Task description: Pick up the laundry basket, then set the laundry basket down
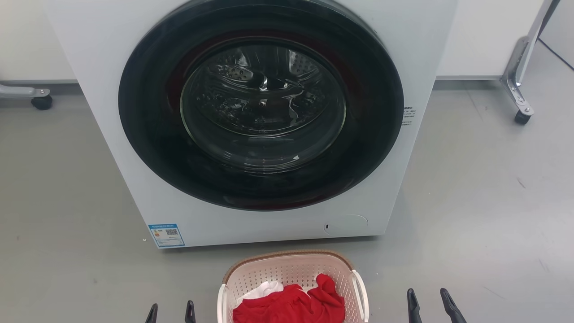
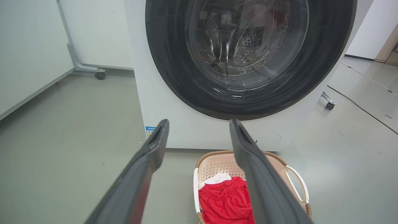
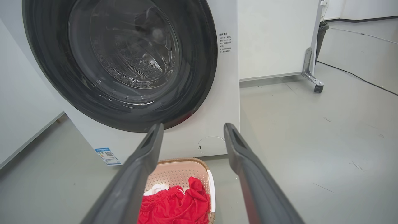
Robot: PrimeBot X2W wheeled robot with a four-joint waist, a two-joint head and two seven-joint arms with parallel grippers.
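The laundry basket (image 1: 291,269) is pale pink-cream perforated plastic with a brown woven-look rim and white side handles. It stands on the grey floor just in front of the washer, holding a red garment (image 1: 291,305) and a bit of white cloth. My left gripper (image 1: 171,312) is open, left of the basket and apart from it. My right gripper (image 1: 432,303) is open to the basket's right, also clear of it. The left wrist view has the basket (image 2: 217,165) partly behind the right finger of my left gripper (image 2: 199,124). In the right wrist view the basket (image 3: 180,174) lies between and below the fingers of my right gripper (image 3: 192,127).
A white front-loading washer (image 1: 112,112) with a dark round door, shut, stands right behind the basket. White partition panels on castor feet (image 1: 522,116) stand at the back left and right. A black cable (image 3: 357,74) runs across the floor at the far right.
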